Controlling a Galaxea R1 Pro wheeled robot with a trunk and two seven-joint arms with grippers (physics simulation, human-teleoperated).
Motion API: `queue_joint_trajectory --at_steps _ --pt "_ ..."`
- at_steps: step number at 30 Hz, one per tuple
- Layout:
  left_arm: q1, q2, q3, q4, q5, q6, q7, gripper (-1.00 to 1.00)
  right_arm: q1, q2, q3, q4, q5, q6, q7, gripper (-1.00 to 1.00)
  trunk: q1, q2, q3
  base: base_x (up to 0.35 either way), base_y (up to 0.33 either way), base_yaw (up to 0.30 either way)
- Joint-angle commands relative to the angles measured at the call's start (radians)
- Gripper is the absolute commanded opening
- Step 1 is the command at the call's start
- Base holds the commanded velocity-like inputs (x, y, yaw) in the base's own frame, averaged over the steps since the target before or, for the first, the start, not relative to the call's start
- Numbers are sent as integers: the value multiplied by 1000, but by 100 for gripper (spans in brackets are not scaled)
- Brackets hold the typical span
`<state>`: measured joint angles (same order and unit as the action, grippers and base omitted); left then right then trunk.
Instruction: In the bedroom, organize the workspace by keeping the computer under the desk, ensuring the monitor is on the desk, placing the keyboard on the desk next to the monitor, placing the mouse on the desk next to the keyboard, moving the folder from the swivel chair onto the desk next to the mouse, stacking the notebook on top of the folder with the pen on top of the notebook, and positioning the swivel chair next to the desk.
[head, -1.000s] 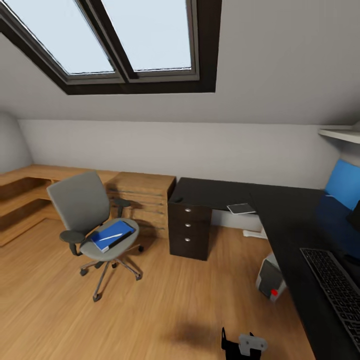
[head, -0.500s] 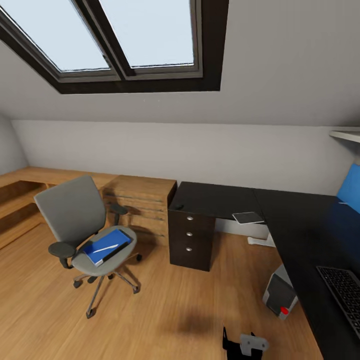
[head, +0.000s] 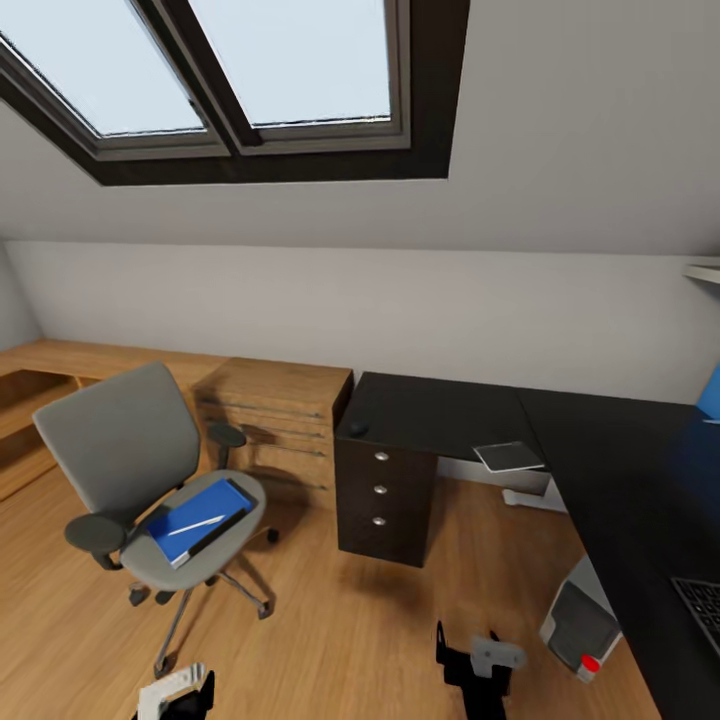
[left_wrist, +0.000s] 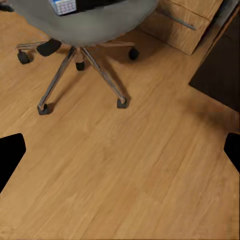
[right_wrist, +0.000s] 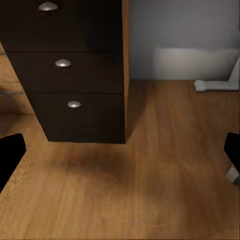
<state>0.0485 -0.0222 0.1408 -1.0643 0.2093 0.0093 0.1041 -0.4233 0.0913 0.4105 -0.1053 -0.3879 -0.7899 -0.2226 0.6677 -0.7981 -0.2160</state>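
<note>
the camera has swung left and forward since a second ago: the keyboard has nearly left the frame and the left gripper (head: 178, 690) has come into sight. the desk (head: 600, 450) lies ahead-right of the right gripper (head: 478, 668); the swivel chair (head: 140, 470) stands just ahead of the left gripper, carrying the folder (head: 195, 518), stiff, flat and light, best pinched at an overhanging edge, with the pen (head: 196, 524) loose on top. the left wrist view adds the chair's casters; the right wrist view, the drawer knobs. both grippers are spread wide, empty.

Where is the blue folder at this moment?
In the head view the folder lies on the seat of the swivel chair, at the left, with the pen on top of it, near the wooden dresser.
</note>
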Motion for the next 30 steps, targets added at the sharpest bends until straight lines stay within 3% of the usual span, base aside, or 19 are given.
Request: queue_joint_trajectory --at_steps 1,2,3,5,6,9,11,12,13,18,23,30 --pt "1 -12 -1 -75 10 50 20 100 -4 0 3 -43 -9 13 -8 100 1 -1 -2 328 0 0" --pt "1 -22 -2 -152 10 125 51 100 -12 0 3 -90 -9 56 -9 100 1 -1 -2 328 0 0" --pt "1 -31 -5 -255 11 234 97 100 -34 0 3 -167 -9 152 -11 100 1 -1 -2 328 0 0" --pt "0 -40 -17 -371 11 345 133 100 -67 -1 -1 -310 -10 336 -32 100 1 -1 -2 328 0 0" --pt "0 -42 -22 -396 11 363 138 100 -73 -4 -3 -355 -11 389 -42 100 1 -1 -2 328 0 0" --pt "-2 -46 -41 -496 12 417 154 100 -91 -31 -17 -617 -15 769 -136 100 1 -1 -2 328 0 0" --pt "-2 -49 -50 -515 12 426 157 100 -94 -38 -20 -714 -15 927 -175 100 1 -1 -2 328 0 0" --pt "-2 -49 -56 -519 12 428 157 100 -95 -39 -20 -741 -14 967 -186 100 1 -1 -2 328 0 0" --pt "-2 -50 -77 -526 12 432 159 100 -96 -43 -21 -793 -14 1046 -215 100 1 -1 -2 328 0 0" --pt "-1 -51 -102 -526 11 430 161 100 -94 -54 -21 -839 -15 1108 -244 100 1 -1 -2 326 0 0" --pt "-1 -48 -109 -515 10 428 161 100 -88 -72 -20 -850 -16 1065 -252 100 1 -1 -2 306 6 2" --pt "-1 -48 -110 -518 10 428 161 100 -76 -74 -18 -848 -11 966 -253 100 1 -1 -2 312 87 187"
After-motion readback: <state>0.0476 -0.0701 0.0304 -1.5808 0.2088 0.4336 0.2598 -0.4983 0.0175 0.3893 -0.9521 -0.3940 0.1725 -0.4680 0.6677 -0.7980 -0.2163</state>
